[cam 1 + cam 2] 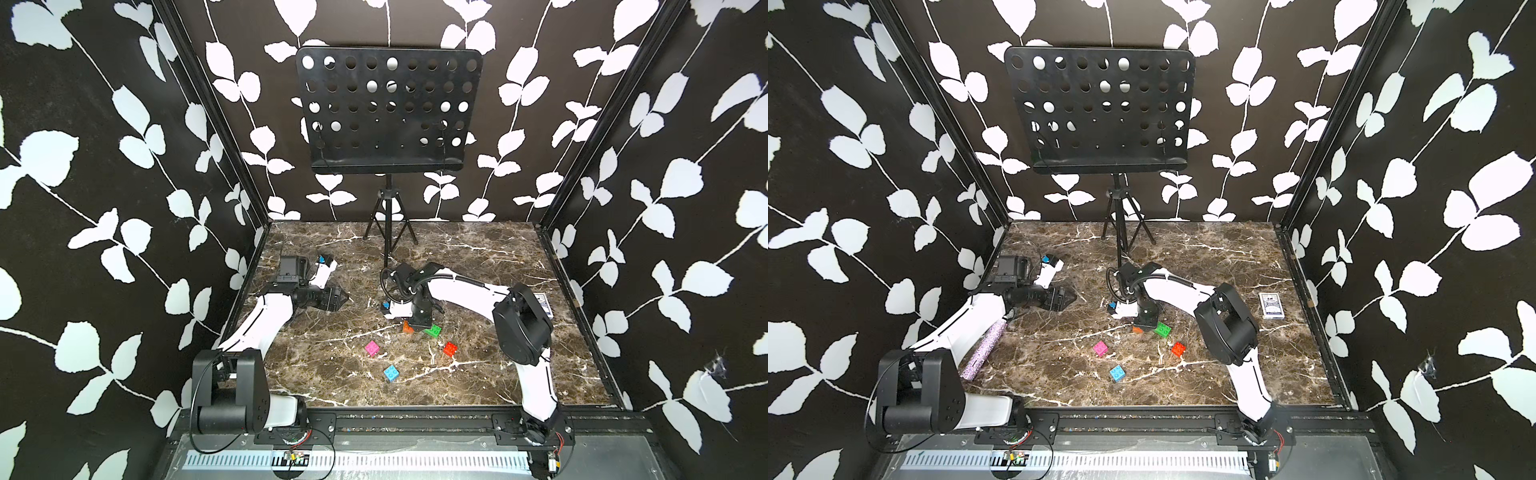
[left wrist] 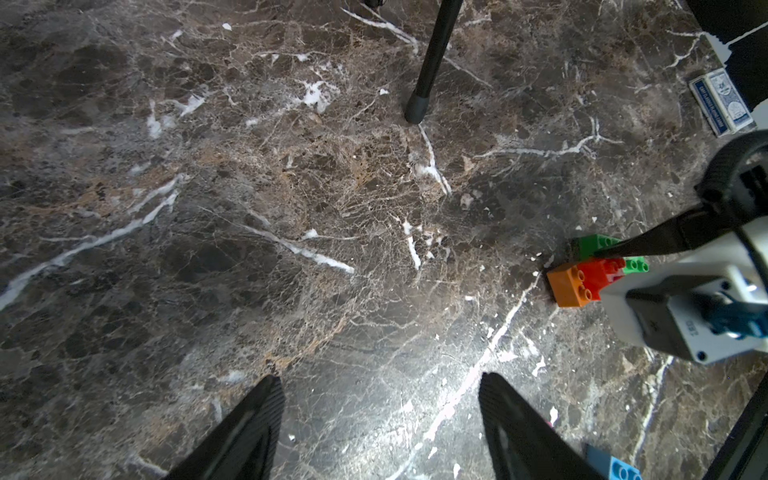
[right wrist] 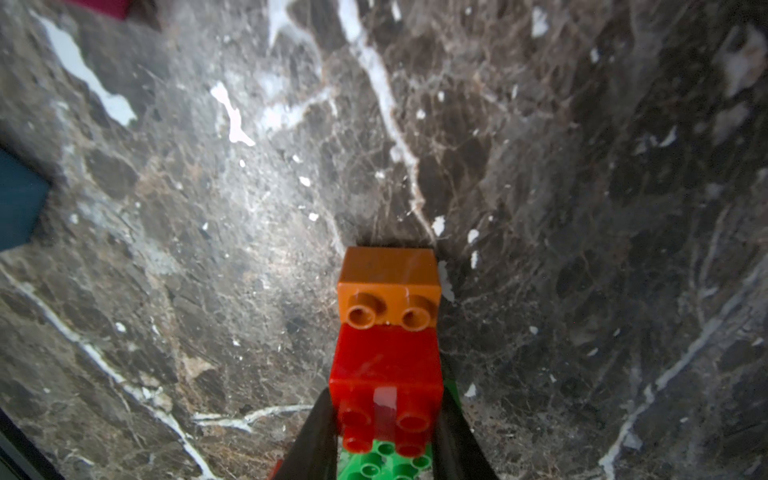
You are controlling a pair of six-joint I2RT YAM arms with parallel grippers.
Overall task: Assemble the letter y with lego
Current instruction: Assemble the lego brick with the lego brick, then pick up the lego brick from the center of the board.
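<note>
My marble table (image 1: 478,257) fills the floor of the booth, with a black music stand (image 1: 388,108) on its tripod at the back. My left gripper (image 2: 378,380) hangs over bare marble on the left side, its jaws spread wide and holding nothing. My right gripper (image 3: 384,395) is down near the middle of the table, its jaws clenched on either side of the orange-red brick (image 3: 386,365). A blue card box (image 1: 1271,305) lies flat near the right edge, well apart from everything else.

The orange-red brick sits tight against the orange brick (image 3: 388,282) on one side and the green brick (image 1: 433,331) on the other. The three form one clump on the marble, though I cannot tell exactly how they interlock. In front of that clump lie the loose ones, each on its own with studs up: the red brick (image 1: 449,348) to the right, the pink brick (image 1: 372,348) to the left, and the blue brick (image 1: 391,372) nearest the front.
</note>
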